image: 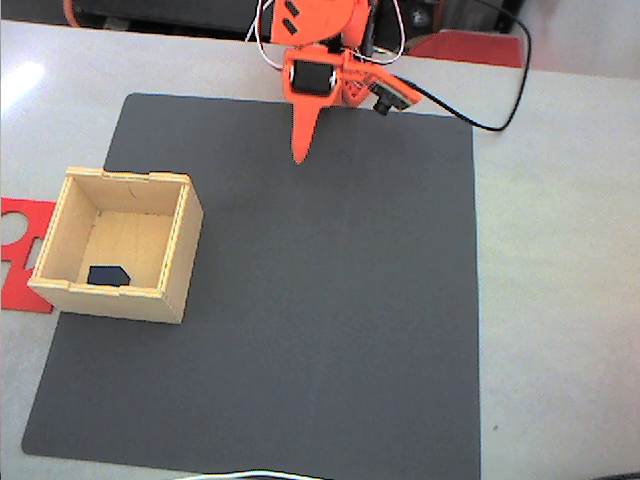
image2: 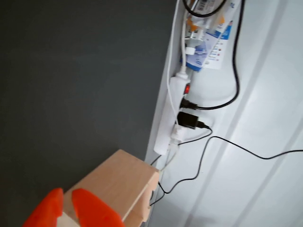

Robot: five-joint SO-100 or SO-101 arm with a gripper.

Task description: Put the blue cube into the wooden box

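So the blue cube (image: 106,274) is sitting down inside the wooden box (image: 165,268), on the floor near the front wall and a bit toward the left corner as the fixed view shows it. The box sits at the left edge of the dark grey mat (image: 330,300), with a flat red cut-out piece (image: 22,250) poking out from behind its left side. The orange gripper (image: 300,155) is well apart from the box, up at the far edge of the mat near the arm's base, fingers pointing down at the mat and pressed together into one point — nothing in them. In the wrist view the orange fingertips (image2: 92,208) show at the bottom with only a thin gap between them, the box's outer wall (image2: 116,182) just behind, and a white power strip (image2: 173,111) with plugs and black cables running along the mat's edge.
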